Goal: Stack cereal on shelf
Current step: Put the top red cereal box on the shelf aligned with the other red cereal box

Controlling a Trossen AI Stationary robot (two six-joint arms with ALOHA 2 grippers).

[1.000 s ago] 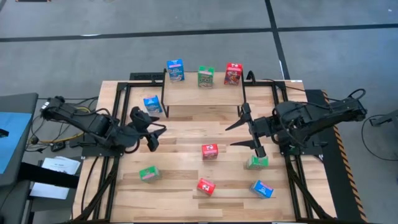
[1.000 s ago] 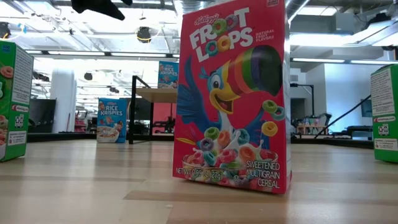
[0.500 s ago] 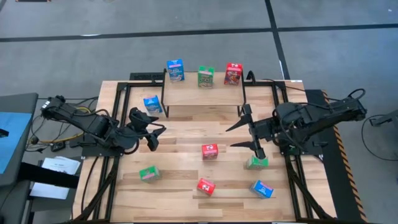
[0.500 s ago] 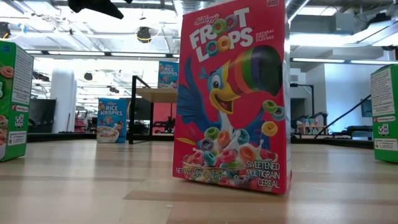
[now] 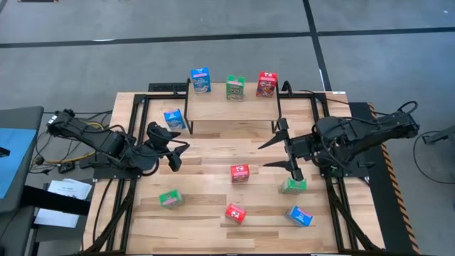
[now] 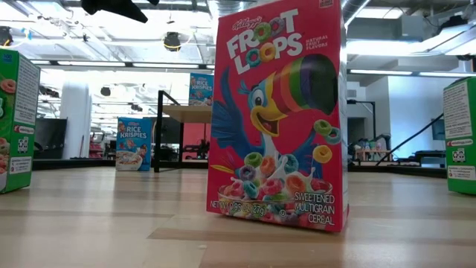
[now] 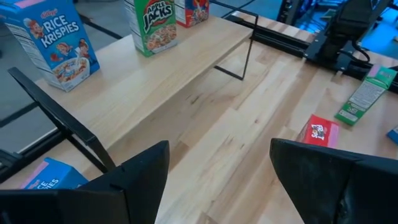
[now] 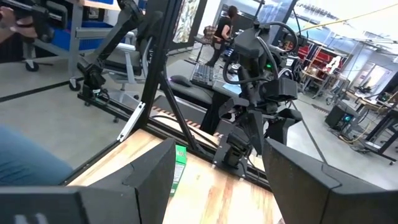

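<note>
The left end effector (image 5: 170,151) was held well above the plank worktop (image 5: 206,185), fingers apart and empty, aimed toward the shelf, probably in readiness for a pick. Just beyond it, a small blue cardboard cereal box (image 5: 173,119) lay beside the low light-wood shelf on thin black legs (image 5: 231,110), not yet placed. Three boxes were already stood upright in a row along the shelf's far edge: a blue one (image 5: 200,80), a green one (image 5: 235,88) and a red one (image 5: 266,84), presumably spaced to leave room for more. Across the worktop, a green box (image 5: 169,198), two red boxes (image 5: 239,172) (image 5: 235,212) and another blue box (image 5: 299,215) were left scattered. The right end effector (image 5: 281,148) was seen with fingers spread and nothing between them, close to a further green box (image 5: 293,185), with the nearer red box in the middle likely its next target.
</note>
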